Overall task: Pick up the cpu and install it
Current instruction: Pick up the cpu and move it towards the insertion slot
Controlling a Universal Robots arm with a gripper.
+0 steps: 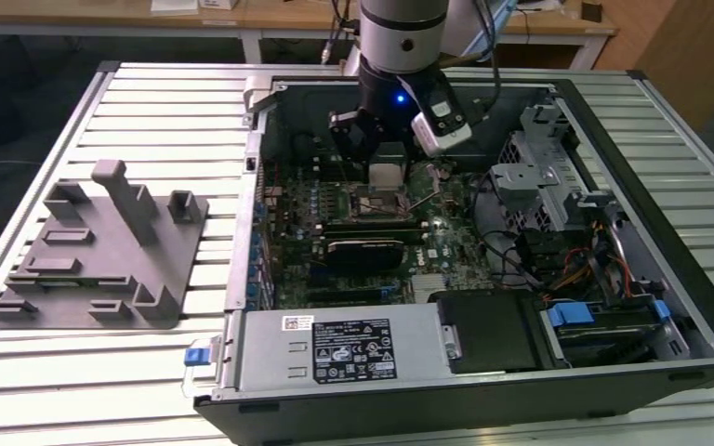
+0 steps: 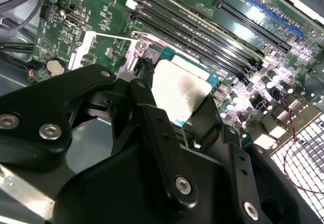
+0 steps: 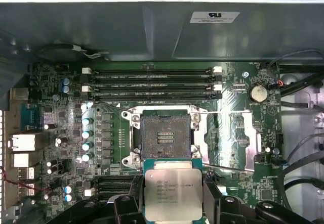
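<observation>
Table (image 1: 146,111): slatted metal top, carrying the computer case and the fixture block.
Computer case (image 1: 482,404): black tower lying on its side with the panel off, taking up the exterior view's right half of the table.
Fixture block (image 1: 97,255): grey plastic with upright posts, on the table at the exterior view's left, well apart from the case.
Arm (image 1: 401,37): reaches down into the open case.
Motherboard (image 3: 66,128): green, flat on the case floor, with black memory slots (image 3: 152,85) running beside the socket.
Gripper (image 3: 173,196): black, low over the board; its fingers (image 3: 212,198) are clamped on two opposite edges of the chip.
Socket (image 3: 164,135): square, dark, metal-framed, uncovered and unfilled.
Cpu (image 3: 173,193): silvery top facing up, held level in the gripper just beside the socket's frame, not seated.
</observation>
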